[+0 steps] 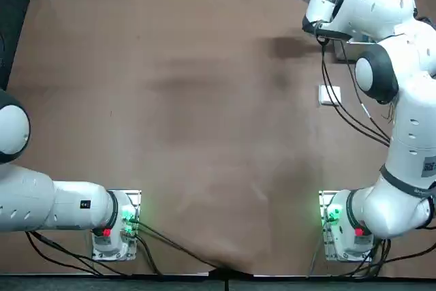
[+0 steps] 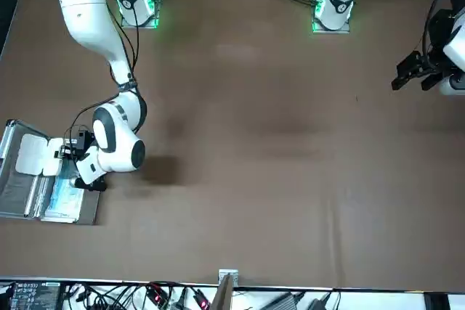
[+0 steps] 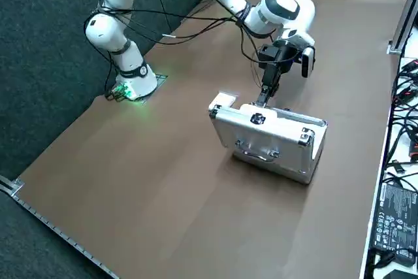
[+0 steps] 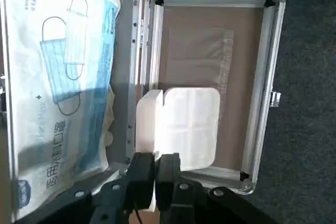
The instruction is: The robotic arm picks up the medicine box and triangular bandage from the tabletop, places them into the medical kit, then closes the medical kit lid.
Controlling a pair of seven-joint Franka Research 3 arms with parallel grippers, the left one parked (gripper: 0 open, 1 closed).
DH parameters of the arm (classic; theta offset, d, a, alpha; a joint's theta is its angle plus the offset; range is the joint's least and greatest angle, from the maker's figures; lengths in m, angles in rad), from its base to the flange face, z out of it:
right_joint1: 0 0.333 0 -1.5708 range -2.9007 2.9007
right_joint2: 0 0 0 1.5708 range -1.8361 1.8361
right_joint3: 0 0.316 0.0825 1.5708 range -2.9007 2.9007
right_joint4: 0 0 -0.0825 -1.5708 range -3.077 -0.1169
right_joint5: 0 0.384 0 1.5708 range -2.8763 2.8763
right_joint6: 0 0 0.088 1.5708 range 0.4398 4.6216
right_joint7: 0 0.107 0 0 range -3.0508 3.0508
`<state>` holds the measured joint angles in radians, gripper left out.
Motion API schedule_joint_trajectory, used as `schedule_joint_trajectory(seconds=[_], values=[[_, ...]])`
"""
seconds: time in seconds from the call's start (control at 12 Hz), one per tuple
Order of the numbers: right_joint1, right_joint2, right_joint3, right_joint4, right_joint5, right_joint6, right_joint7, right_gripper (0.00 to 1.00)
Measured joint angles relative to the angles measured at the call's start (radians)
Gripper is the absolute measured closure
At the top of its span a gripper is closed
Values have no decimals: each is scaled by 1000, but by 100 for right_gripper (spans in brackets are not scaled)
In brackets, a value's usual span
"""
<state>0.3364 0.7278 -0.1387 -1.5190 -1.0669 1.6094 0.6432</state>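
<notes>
Beneath the cables: in the top view, a small white square box with flat faces (image 1: 329, 95) lies on the brown tabletop (image 1: 184, 141); thin black cables (image 1: 332, 90) hang across its outline, in the way from overhead.
Packet half: the left half of the open silver aluminium case with rounded metal corners (image 4: 132, 77) holds a white and pale-blue plastic packet printed with face masks (image 4: 68, 82), which covers most of its inside.
Pincer: the right gripper (image 4: 155, 163) is over the case near its hinge line, its two black fingers pressed nearly together; whether they pinch anything I cannot tell.
White bundle: just ahead of the fingertips, a white two-lobed bundle with rounded corners (image 4: 184, 127) shows in the open case, mostly over the right half; the gripper hides part of it.
Lid: the flat silver panel with a curved metal handle (image 3: 261, 145) stands open, its handle facing outward in the right side view.
Working arm: the glossy white multi-joint arm with dark grey joint caps (image 1: 409, 120) blocks most of the case from overhead.
Beyond the case: dark speckled floor (image 4: 299, 129) at the robot's right.
</notes>
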Motion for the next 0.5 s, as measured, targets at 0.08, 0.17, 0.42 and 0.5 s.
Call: schedule_joint_trajectory(seconds=[0.08, 0.17, 0.42, 0.5], values=[[0, 3, 0, 0, 0, 0, 0, 93], [0, 6, 0, 0, 0, 1, 0, 92], [0, 22, 0, 1, 0, 17, 1, 91], [-1, 26, 0, 1, 0, 22, 2, 90]])
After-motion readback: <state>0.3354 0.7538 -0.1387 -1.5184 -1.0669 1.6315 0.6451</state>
